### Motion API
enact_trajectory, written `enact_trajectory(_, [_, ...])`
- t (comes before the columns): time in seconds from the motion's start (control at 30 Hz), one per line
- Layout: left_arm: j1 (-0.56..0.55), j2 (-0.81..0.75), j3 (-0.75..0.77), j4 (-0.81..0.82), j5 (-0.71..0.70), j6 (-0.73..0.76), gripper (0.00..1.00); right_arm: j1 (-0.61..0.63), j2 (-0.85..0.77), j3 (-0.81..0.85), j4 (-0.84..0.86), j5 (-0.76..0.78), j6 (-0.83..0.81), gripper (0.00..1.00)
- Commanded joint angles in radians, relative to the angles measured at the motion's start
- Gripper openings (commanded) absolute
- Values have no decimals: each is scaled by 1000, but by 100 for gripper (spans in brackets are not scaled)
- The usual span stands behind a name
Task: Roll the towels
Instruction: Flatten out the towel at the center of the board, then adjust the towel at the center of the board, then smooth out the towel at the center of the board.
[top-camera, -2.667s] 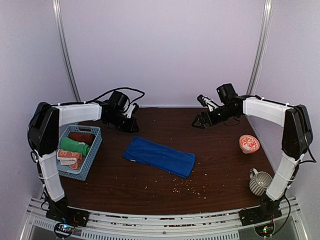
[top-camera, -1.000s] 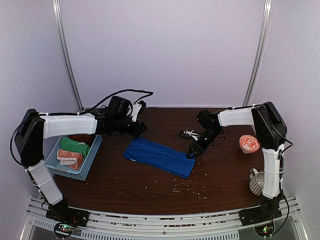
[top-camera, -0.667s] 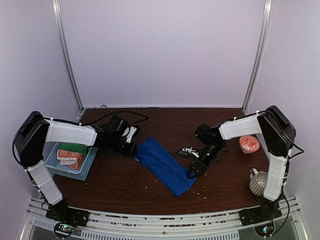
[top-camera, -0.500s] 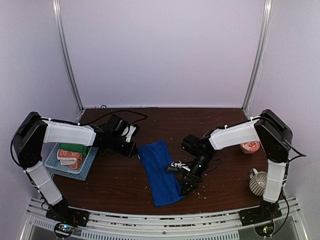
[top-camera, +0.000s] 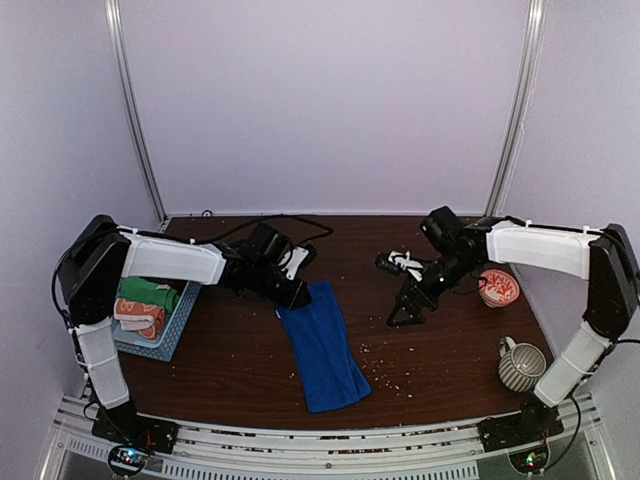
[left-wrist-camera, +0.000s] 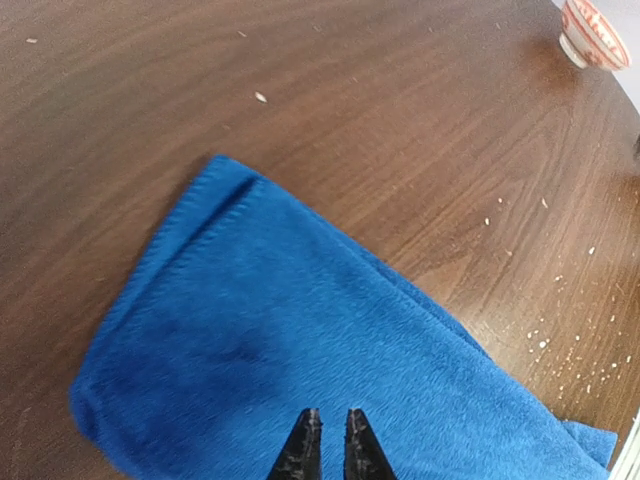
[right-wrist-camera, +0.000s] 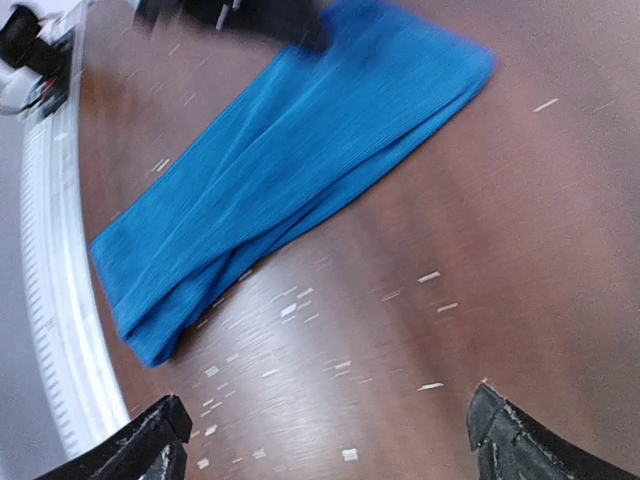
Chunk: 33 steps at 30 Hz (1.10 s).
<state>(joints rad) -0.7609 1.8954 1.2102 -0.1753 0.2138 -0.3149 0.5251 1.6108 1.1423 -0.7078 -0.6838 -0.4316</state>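
The blue towel (top-camera: 325, 345) lies lengthwise, near-to-far. The left claw (top-camera: 298, 298), pressed together, sits at its far end; the right claw (top-camera: 404, 312), spread wide, stands apart rightward.

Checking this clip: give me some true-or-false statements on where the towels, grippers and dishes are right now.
1. The blue towel lies flat and unrolled on the table. True.
2. The right gripper pinches a corner of that towel. False: its jaws stand wide open, off to the towel's right, with nothing between them.
3. The basket holds a green towel and an orange patterned towel. True.
4. The bowl sits inside the basket. False: it stands on the table at the far right.
5. The left gripper is at the towel's near end. False: it is at the far end.
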Motion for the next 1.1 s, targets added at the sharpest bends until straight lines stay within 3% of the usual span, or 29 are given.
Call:
enact_trajectory(0.0, [-6,98,57,49,34,16,8,-20,-105,18,240,321,146,100])
enact_trajectory(0.03, [-6,133,81,47,38,15,8,-46,-129,5,316,377,225,100])
enact_trajectory(0.17, [-6,282,185,45,38,18,8,-150,-155,-25,398,222,313,100])
enact_trajectory(0.3, [-3,437,348,24,8,50,8,-167,-114,22,299,95,199,95])
enact_trajectory(0.43, [15,560,546,-50,3,48,8,-178,-106,7,284,63,151,89])
enact_trajectory(0.6, [22,505,625,-77,9,49,10,-175,-84,37,157,34,49,82])
enact_trajectory(0.7, [14,349,503,33,12,96,15,-145,-126,7,115,4,-55,77])
enact_trajectory(0.8, [-6,169,279,171,-38,170,21,-82,-150,-58,124,81,-126,72])
enact_trajectory(0.97, [-34,-60,-9,246,-56,138,24,-17,-104,-113,129,37,-31,59])
enact_trajectory(1.07, [-74,-151,-149,292,12,95,22,-6,-58,-142,122,-23,30,54])
